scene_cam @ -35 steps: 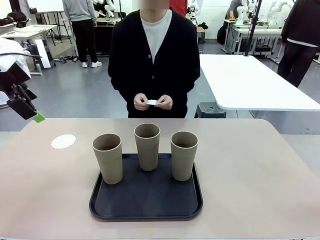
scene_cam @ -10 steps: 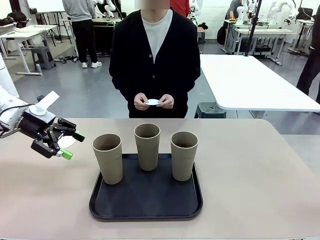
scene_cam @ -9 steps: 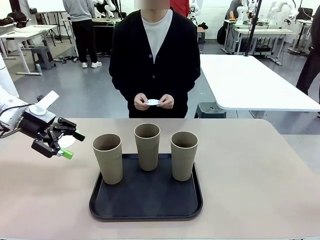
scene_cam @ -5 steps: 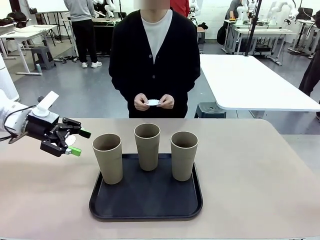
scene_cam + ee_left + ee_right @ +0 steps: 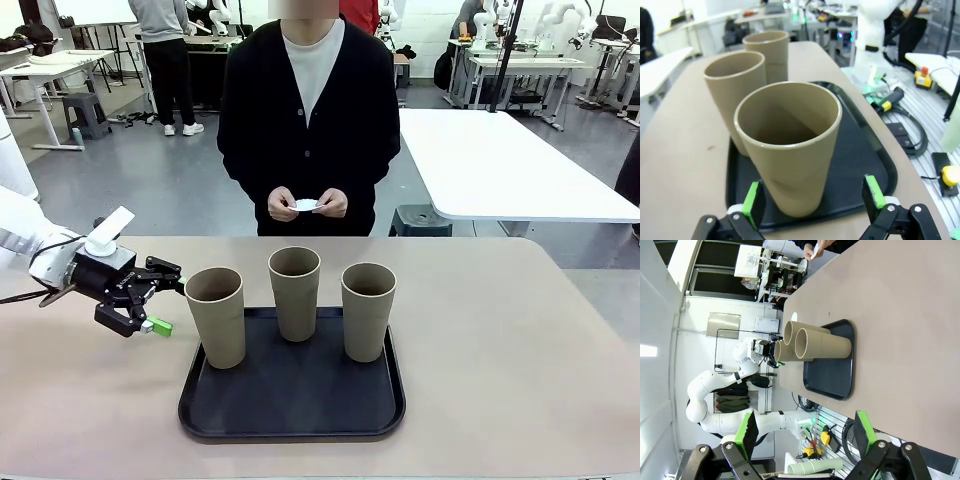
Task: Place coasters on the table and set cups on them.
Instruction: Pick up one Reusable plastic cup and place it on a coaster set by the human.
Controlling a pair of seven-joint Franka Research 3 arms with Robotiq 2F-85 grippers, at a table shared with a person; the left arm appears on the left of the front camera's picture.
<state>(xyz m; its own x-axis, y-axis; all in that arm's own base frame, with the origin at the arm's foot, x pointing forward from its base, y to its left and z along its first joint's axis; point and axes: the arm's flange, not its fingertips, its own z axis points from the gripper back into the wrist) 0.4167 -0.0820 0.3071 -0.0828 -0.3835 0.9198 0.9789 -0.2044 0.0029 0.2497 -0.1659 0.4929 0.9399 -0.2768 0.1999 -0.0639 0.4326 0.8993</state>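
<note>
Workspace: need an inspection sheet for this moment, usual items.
surface: beige table, black tray at its middle
job's things: three cups upright on the tray, left cup, middle cup, right cup; small white piece, maybe a coaster, in the person's hands
clutter: nothing seen
grippers: left pincer open, jaws just short of the left cup, not closed on it; right pincer open, empty
cables: black cables on the floor
surroundings: person at the far side, white table behind

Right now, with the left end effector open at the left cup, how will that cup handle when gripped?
Tall with a narrow base, the left cup could tip if nudged. Its matte wall probably grips well. It looks empty, so likely light.
</note>
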